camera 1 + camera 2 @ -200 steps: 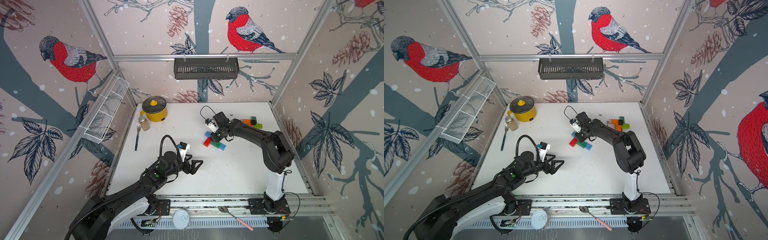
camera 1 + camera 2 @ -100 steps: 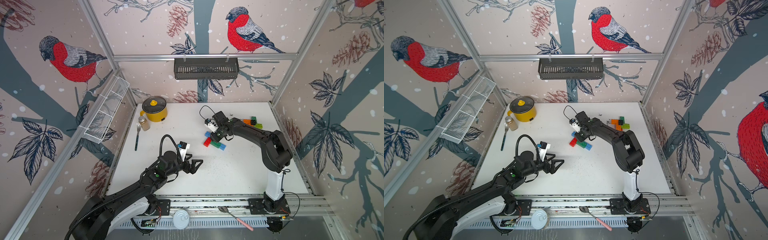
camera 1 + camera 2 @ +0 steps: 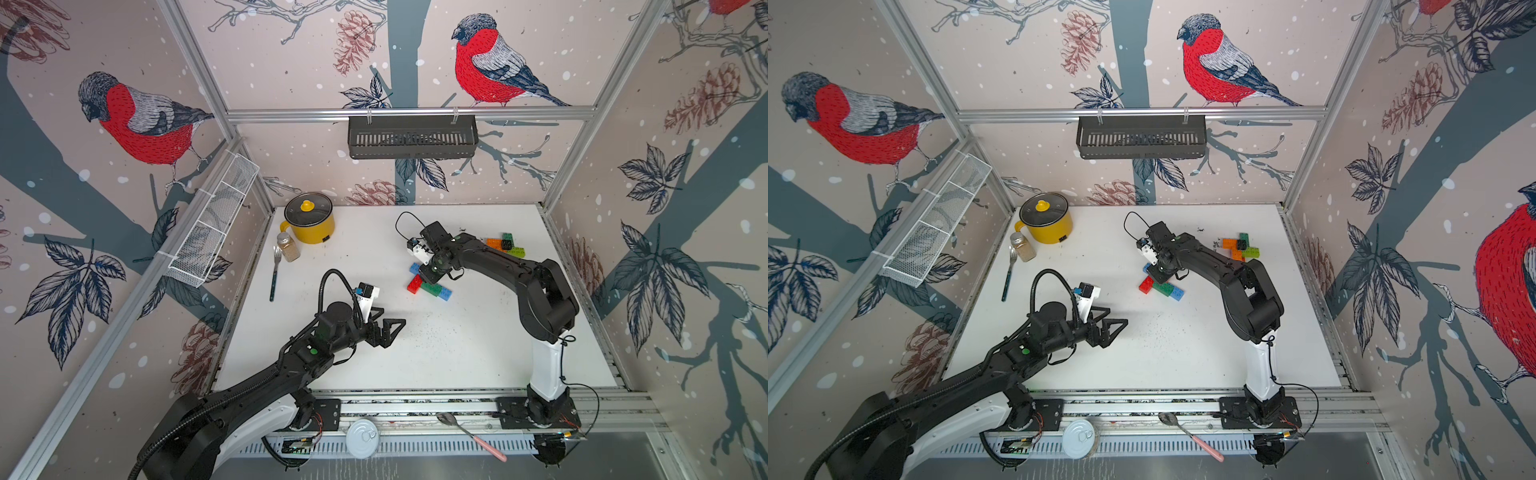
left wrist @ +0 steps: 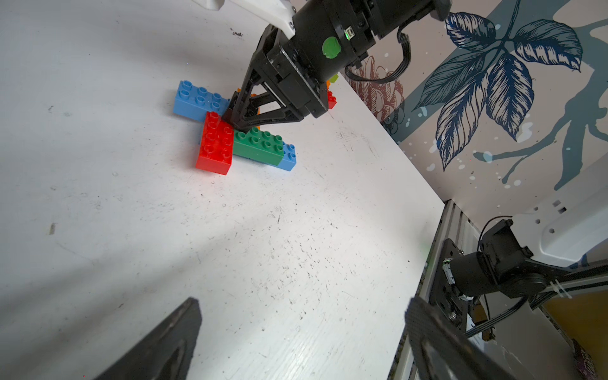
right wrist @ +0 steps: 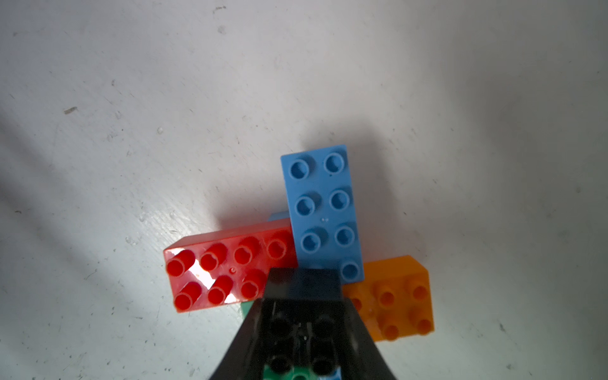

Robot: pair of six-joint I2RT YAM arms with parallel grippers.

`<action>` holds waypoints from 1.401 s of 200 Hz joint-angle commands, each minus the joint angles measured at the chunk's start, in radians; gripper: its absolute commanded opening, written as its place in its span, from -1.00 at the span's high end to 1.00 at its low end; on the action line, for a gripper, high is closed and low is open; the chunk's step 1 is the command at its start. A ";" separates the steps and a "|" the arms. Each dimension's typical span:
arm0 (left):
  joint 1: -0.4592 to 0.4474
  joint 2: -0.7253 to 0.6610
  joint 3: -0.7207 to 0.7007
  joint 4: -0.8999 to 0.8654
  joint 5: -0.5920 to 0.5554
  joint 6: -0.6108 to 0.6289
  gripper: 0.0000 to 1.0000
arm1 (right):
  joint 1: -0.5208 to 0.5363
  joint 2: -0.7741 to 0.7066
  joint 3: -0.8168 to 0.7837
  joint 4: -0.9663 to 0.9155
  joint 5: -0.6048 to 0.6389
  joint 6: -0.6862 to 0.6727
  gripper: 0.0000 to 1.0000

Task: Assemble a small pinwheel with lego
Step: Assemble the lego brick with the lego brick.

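Note:
A pinwheel of lego lies mid-table: a red brick, a dark green brick and blue bricks cross each other. The right wrist view shows the red brick, a blue brick and an orange brick around the hub. My right gripper points down at that hub, shut on a small black square brick. From the left wrist view its tips meet where the bricks cross. My left gripper hangs open and empty nearer the front.
Spare orange, dark and lime bricks lie at the back right. A yellow pot, a spice jar and a fork stand at the back left. A can and a spoon rest on the front rail.

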 commanded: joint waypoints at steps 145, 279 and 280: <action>-0.001 -0.003 0.007 0.017 -0.017 0.013 -0.94 | -0.015 -0.013 0.013 -0.095 -0.030 -0.091 0.53; -0.001 0.002 0.011 0.010 -0.022 0.015 -0.94 | -0.014 0.017 0.049 -0.144 -0.049 -0.115 0.51; -0.001 0.001 0.011 0.010 -0.022 0.014 -0.94 | -0.012 0.018 0.049 -0.145 -0.049 -0.116 0.51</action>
